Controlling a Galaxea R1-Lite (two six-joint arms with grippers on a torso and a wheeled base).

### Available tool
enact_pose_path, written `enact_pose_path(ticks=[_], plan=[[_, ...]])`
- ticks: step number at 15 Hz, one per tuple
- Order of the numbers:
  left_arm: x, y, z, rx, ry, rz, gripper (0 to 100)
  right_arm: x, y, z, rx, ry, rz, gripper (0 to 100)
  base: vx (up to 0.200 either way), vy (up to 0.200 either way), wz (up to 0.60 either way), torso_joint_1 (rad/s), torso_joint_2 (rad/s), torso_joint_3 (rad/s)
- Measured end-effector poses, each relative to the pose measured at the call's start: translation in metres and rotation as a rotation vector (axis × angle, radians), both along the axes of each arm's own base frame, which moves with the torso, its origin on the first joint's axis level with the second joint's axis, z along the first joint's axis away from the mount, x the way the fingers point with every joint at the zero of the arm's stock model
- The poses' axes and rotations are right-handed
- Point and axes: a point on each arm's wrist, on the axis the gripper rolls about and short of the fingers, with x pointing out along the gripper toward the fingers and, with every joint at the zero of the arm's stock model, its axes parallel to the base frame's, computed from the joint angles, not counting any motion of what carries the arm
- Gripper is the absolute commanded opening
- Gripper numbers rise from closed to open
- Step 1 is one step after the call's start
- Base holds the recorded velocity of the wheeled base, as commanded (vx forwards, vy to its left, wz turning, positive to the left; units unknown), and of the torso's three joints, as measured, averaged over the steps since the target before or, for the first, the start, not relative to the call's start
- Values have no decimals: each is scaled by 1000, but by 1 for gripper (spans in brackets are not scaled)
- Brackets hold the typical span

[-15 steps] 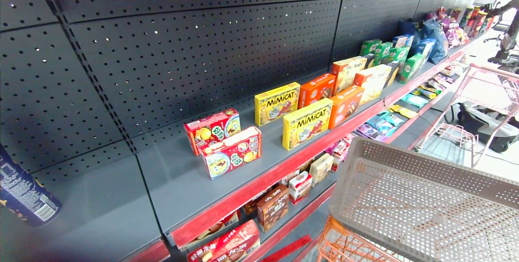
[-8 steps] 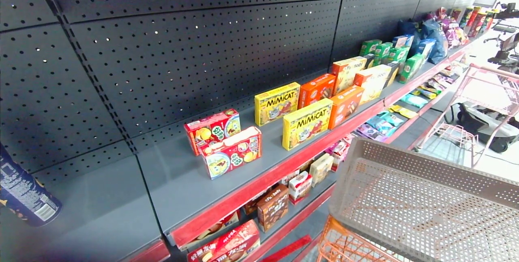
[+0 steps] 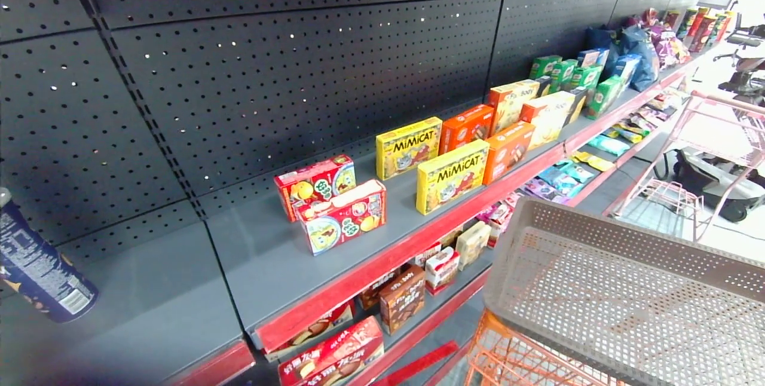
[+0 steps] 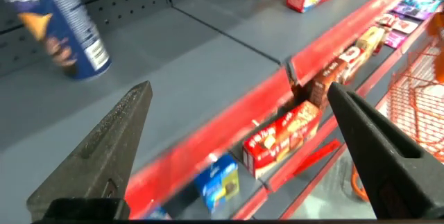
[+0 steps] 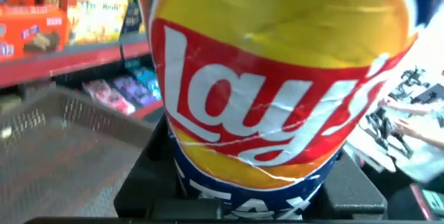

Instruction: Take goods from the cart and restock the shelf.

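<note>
A blue canister (image 3: 36, 272) stands tilted at the far left of the grey shelf (image 3: 263, 266); it also appears as the blue canister (image 4: 69, 23) in the left wrist view. My left gripper (image 4: 236, 154) hangs in front of the shelf's red edge, a short way from that canister, open with nothing between its fingers (image 4: 104, 161). A yellow chips canister (image 5: 277, 78) with a red logo looms large in the right wrist view, and my right gripper (image 5: 270, 148) is shut on it, above the cart's perforated grey basket (image 5: 62, 148). The same basket (image 3: 597, 290) is at the lower right of the head view.
Red boxes (image 3: 334, 204), yellow boxes (image 3: 430, 162) and orange boxes (image 3: 490, 138) stand further along the shelf. Bare shelf lies between the blue canister and the red boxes. Lower shelves hold snack boxes (image 3: 400, 299). A pink cart (image 3: 717, 153) stands far right.
The head camera has shifted a little, so the whole picture sits slightly higher. The goods on the shelf keep their places.
</note>
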Motion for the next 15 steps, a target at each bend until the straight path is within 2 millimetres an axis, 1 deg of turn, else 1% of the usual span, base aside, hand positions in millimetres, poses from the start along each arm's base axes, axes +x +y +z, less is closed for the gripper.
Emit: enact_pose_path(ticks=[1, 4, 7, 15], plan=[[0, 0, 0, 0, 0, 0, 100, 0, 0, 0, -1, -2, 4, 0, -200, 0, 0, -2, 2, 2], [0, 0, 0, 0, 0, -1, 100, 1, 0, -4, -1, 9, 15, 0, 0, 0, 0, 0, 0, 0], [0, 0, 0, 0, 1, 0, 100, 2, 0, -9, 0, 26, 19, 0, 0, 0, 600, 12, -1, -1], [0, 0, 0, 0, 0, 0, 100, 3, 1, -11, -4, 30, 66, 0, 0, 0, 600, 1, 1, 5]])
